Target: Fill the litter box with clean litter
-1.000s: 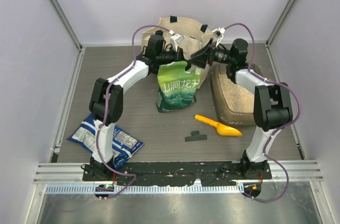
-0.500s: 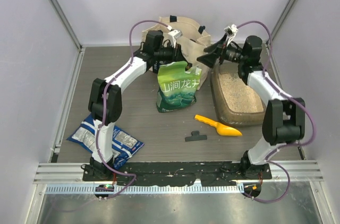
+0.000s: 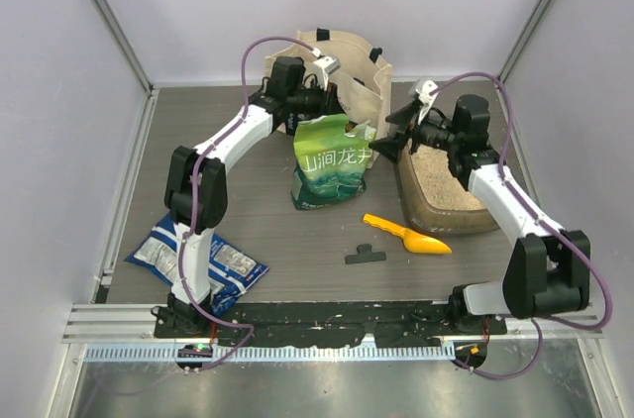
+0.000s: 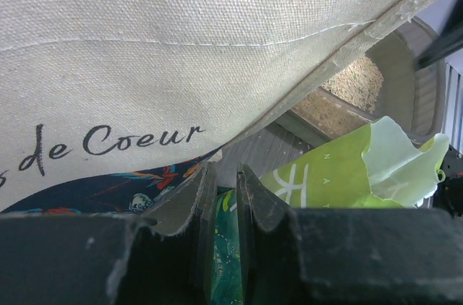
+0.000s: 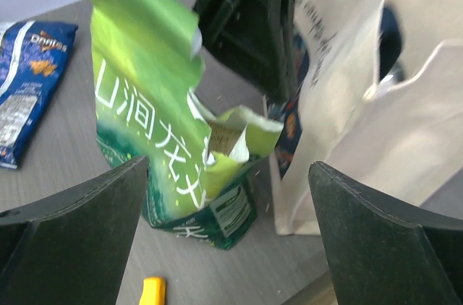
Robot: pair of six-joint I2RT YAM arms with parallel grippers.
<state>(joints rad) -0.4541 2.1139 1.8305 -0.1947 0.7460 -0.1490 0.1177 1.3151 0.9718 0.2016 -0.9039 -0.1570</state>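
The litter box (image 3: 451, 223) sits at the right, with pale beige clean litter (image 3: 446, 180) in it; both show in the left wrist view too, the box (image 4: 396, 59) and the litter (image 4: 347, 92). A green-and-white pouch (image 3: 334, 168) stands upright to its left, its top torn open (image 5: 224, 139). My left gripper (image 3: 332, 109) is shut on the pouch's top edge (image 4: 224, 247). My right gripper (image 3: 382, 137) is open and empty, just right of the pouch and above the box's left rim; in its own view the gripper (image 5: 228, 168) faces the pouch (image 5: 137, 124).
A cream canvas tote bag (image 3: 362, 76) stands behind the pouch, close to both grippers. A yellow scoop (image 3: 406, 236) and a black clip (image 3: 364, 256) lie in front of the pouch. A blue snack bag (image 3: 198, 258) lies at the front left.
My right gripper has left the pouch's top and swung right and nearer, to the box's left rim. My left gripper still holds the pouch's top; the pouch has stayed upright.
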